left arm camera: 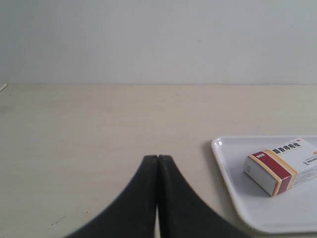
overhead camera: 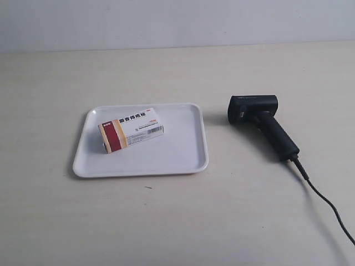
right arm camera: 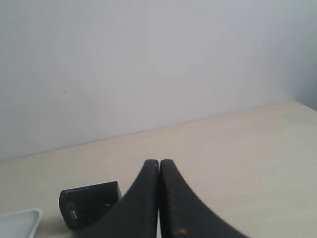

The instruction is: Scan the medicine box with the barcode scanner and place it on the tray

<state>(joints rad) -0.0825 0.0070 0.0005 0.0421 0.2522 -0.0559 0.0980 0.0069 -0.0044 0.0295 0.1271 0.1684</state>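
Where the exterior view begins at its left, the white plastic tray (overhead camera: 188, 158) lies flat on the pale tabletop (overhead camera: 166, 221), and the medicine box (overhead camera: 131, 129) rests inside it, toward the tray's ten o'clock corner, clear of the rim. The carton lies on a broad face, turned slightly, with its red and tan band at the eight o'clock end and its barcode along the edge facing five o'clock; black Chinese characters run across the top.

Further right, well apart from the tray, the barcode scanner (overhead camera: 263, 122) lies on its side on the table. Its boxy head points toward nine o'clock, at the tray, the slanted handle runs off toward five o'clock, and the black cable (overhead camera: 327, 205) trails from the handle's end on toward the frame's five o'clock corner.

No arm shows in the exterior view.

In the left wrist view the left gripper (left arm camera: 157, 157) has its two black fingers pressed together with nothing between them, above bare table; the tray's corner (left arm camera: 223, 153) and the medicine box (left arm camera: 282, 168) sit off to one side, apart from it.

In the right wrist view the right gripper (right arm camera: 159, 161) likewise has its fingers closed against each other, empty. The scanner's head (right arm camera: 89, 202) lies on the table, well below them and not touching them, and a tray corner (right arm camera: 22, 220) shows beyond it.
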